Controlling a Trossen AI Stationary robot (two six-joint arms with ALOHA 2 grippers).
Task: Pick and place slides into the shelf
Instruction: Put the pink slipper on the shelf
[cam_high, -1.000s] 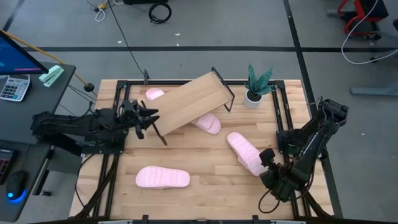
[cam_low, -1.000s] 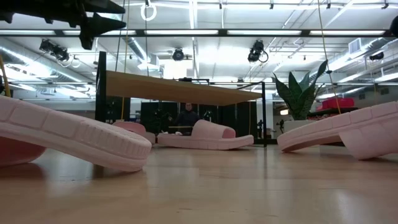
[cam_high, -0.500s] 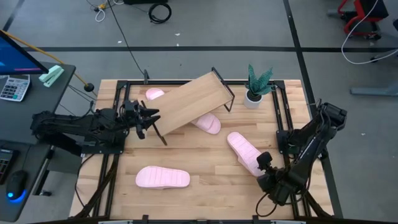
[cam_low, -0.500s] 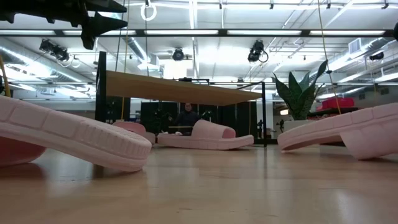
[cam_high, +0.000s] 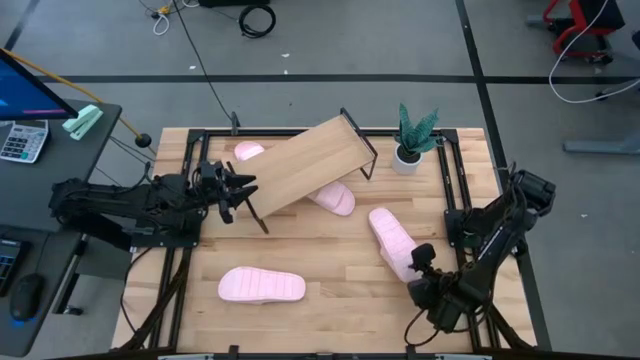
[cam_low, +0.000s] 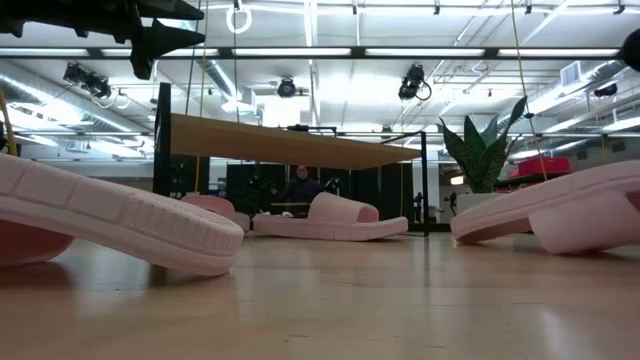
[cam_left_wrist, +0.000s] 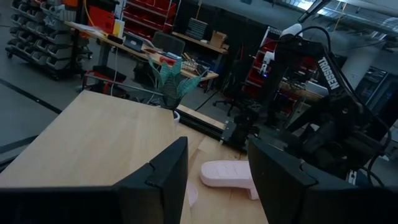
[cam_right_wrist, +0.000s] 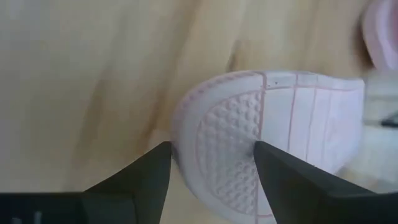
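Observation:
The shelf (cam_high: 312, 163) stands slanted at the far middle of the table. One pale pink slide (cam_high: 262, 286) lies near the front. Another slide (cam_high: 336, 198) lies partly under the shelf's near edge, and a third (cam_high: 246, 150) shows behind the shelf's left end. My right gripper (cam_high: 419, 263) is part open at the fourth slide (cam_high: 390, 238) at the right. My left gripper (cam_high: 240, 189) is open and empty, up in the air at the shelf's left end. My right gripper is at the slide's near end (cam_right_wrist: 214, 134), coming in from the table's near right side. The treaded sole faces the wrist camera. The fingers (cam_right_wrist: 146, 177) hide the place of contact. In the low view the slide (cam_low: 545, 210) is tilted, its near end raised.
A small potted plant (cam_high: 411, 140) stands at the far right by the shelf. Black frame rails (cam_high: 452, 190) run along the table's sides. A person (cam_low: 300, 186) sits in the room behind the table. Bare wood (cam_high: 340, 290) lies between the front slide and my right gripper.
My right gripper has moved a little toward the table's left edge, taking the slide's near end with it. The slide has turned about, its far end staying roughly in place.

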